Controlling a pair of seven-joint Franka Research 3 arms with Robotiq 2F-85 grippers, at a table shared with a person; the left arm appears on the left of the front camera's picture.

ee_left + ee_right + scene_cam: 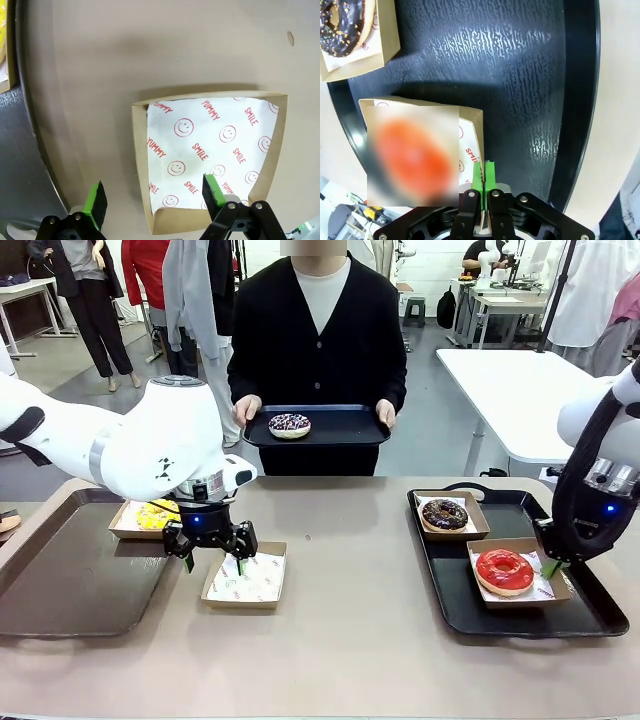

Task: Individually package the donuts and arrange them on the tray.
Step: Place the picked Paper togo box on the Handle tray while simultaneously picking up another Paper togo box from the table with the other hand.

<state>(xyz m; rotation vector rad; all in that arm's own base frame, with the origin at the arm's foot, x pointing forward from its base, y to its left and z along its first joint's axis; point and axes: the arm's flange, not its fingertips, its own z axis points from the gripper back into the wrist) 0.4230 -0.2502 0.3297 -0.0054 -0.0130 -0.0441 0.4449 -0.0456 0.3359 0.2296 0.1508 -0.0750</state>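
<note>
Closest to the robot side, the left gripper (211, 558) hangs right over the near-left edge of an empty cardboard box (247, 580) lined with smiley-print paper, jaws spread wide and holding nothing. In the left wrist view the gripper (156, 198) has 1 green pad (95, 201) outside the box wall over bare table and the other inside over the paper, so the box's side wall (140, 165) sits between the 2 pads, though I can't tell if either one is touching it. Over on the right, the right gripper (551, 566) is pinched tight on the edge of the box holding the red donut (504, 569), which sits on the black tray (520, 615). The right wrist view shows the pads (490, 176) pressed together on that box's wall (477, 145), with the donut just beside them inside the box. A bit farther back on the same tray is the chocolate donut (445, 513) in its own box, just behind the red one. On the left, behind the left gripper, the yellow donut (157, 514) sits in a box at the edge of the brown tray (70, 580), partly hidden by the arm. Farthest off, the person across the table holds a dark tray (345, 427) in both hands with the sprinkled donut (289, 425) lying bare on it, well away from both grippers.
</note>
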